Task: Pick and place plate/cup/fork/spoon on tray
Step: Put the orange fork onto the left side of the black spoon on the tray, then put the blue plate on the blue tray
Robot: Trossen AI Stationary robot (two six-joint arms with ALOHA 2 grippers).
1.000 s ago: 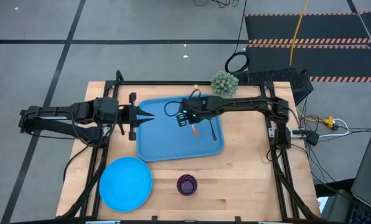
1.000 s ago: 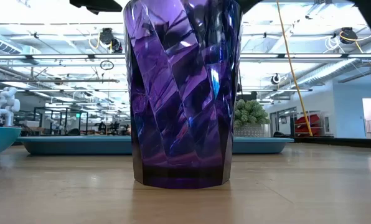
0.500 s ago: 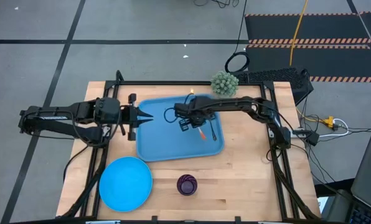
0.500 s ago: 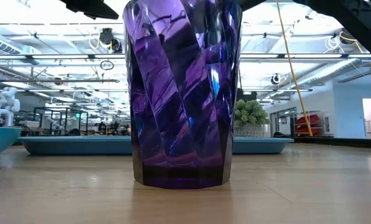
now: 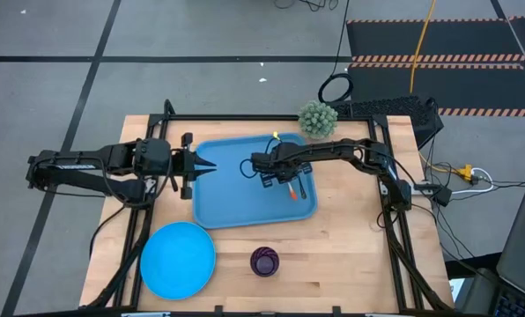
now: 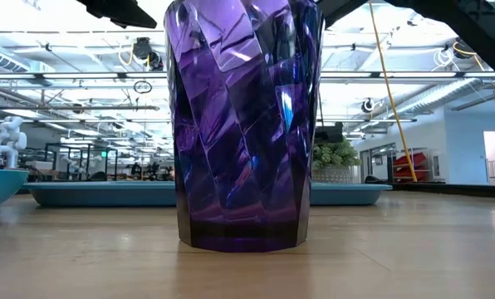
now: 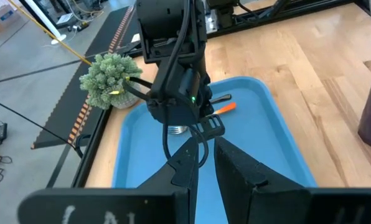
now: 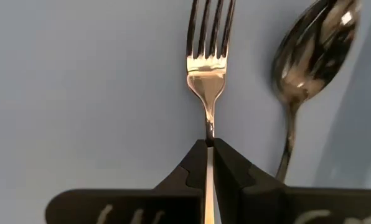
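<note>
The blue tray (image 5: 245, 198) lies mid-table and also shows in the low view (image 6: 98, 193). My right gripper (image 5: 276, 169) is over the tray, shut on the fork (image 8: 208, 62), whose orange handle (image 5: 291, 189) sticks out toward the near right. The dark spoon (image 8: 310, 50) lies on the tray beside the fork. The sky-blue plate (image 5: 178, 258) and the purple cup (image 5: 264, 261) rest on the table near the front edge. My left gripper (image 5: 208, 167) waits at the tray's left rim, its fingers a narrow gap apart, holding nothing. My right gripper pinches the fork's thin metal neck (image 8: 208, 127) just behind the tines, between its two fingertips. The fingers come from above, pointing down. The tines reach out beyond the fingertips over the tray floor; whether the fork rests on the tray or hangs just above it, I cannot tell.
A small green plant (image 5: 317, 118) stands at the table's far edge behind the tray. The cup (image 6: 243, 124) fills the middle of the low view. Bare wood lies to the right of the tray and between the plate and the cup.
My right gripper has shifted a little over the tray with the fork; the orange handle now lies farther toward the table's right and near edges than a second ago. The spoon, plate and cup have stayed put.
</note>
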